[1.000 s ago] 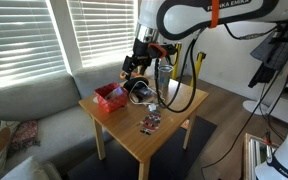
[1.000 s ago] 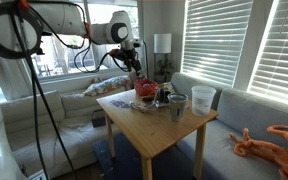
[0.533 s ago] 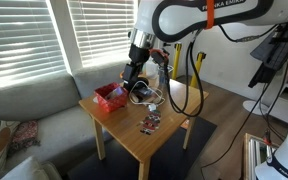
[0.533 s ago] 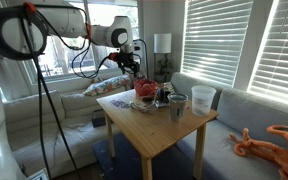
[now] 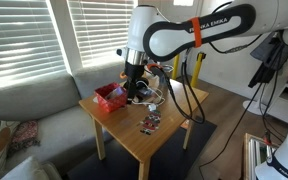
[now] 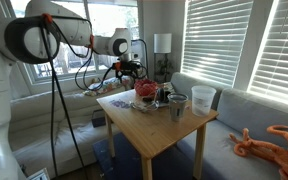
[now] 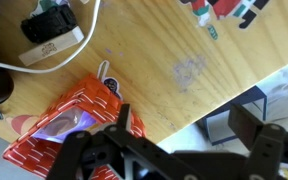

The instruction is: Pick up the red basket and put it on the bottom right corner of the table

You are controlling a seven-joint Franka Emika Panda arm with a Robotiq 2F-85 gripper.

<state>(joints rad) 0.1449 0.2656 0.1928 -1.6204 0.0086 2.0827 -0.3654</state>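
The red basket sits at a corner of the light-wood table, by the sofa. It also shows in an exterior view and at the lower left of the wrist view. My gripper hangs well above the table beside the basket, with its fingers spread and nothing between them. In the wrist view the gripper is over the table edge, with one finger by the basket's side and the other beyond the edge.
A black round object with cables lies right next to the basket. Some small colourful flat cut-outs lie nearer the front. Two cups stand on the table. A grey sofa borders the table.
The gripper has come down and moved toward the red basket. The basket and the other things have not moved.
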